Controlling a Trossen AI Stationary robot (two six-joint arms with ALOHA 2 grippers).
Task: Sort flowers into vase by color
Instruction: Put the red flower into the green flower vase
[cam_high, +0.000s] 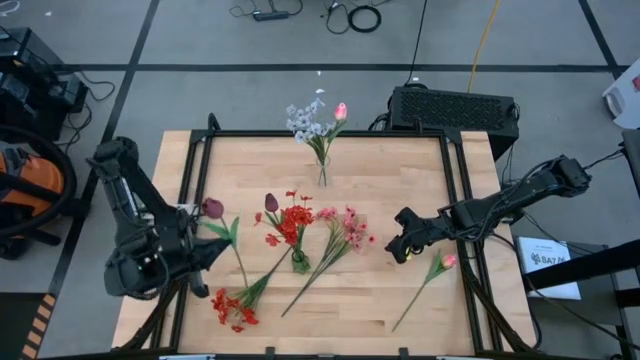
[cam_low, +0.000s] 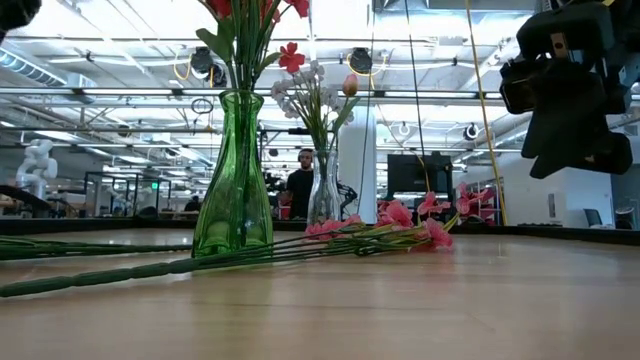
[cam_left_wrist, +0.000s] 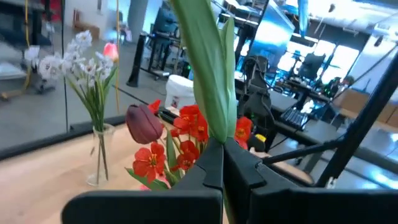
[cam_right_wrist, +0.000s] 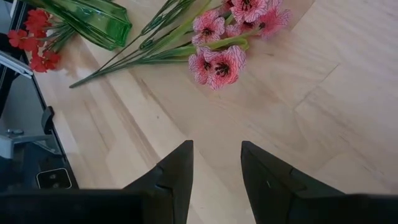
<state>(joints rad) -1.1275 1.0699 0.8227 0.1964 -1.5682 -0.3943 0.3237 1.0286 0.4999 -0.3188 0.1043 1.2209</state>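
My left gripper (cam_high: 203, 248) (cam_left_wrist: 224, 163) is near the table's left edge, shut on a dark maroon tulip (cam_high: 213, 208). My right gripper (cam_high: 398, 248) (cam_right_wrist: 216, 155) hovers open above bare wood at the right, between the pink spray (cam_high: 342, 228) (cam_right_wrist: 217, 62) and a pink tulip (cam_high: 446, 261), both lying flat. A green vase (cam_high: 299, 262) (cam_low: 233, 180) holds red flowers (cam_high: 295, 220) and a second maroon tulip (cam_high: 271, 203). A clear vase (cam_high: 321, 176) (cam_low: 323, 195) holds the whitish spray (cam_high: 305, 120) and a pink tulip (cam_high: 340, 111). A red cluster (cam_high: 230, 308) lies near the front edge. My left gripper pinches the maroon tulip at its long green leaf (cam_left_wrist: 211, 87), which rises from between the two shut fingers (cam_left_wrist: 208, 171). The fingers reach in level from the table's left, across the stem. The stem's lower part (cam_high: 242, 275) runs toward the near edge; whether it touches the table, I cannot tell.
A black frame rail (cam_high: 455, 200) borders the wooden table (cam_high: 400, 190). Bare wood lies around the right gripper and between the two vases. A black box (cam_high: 455, 108) stands behind the far edge. In the low view a person (cam_low: 300, 185) stands far off in the room.
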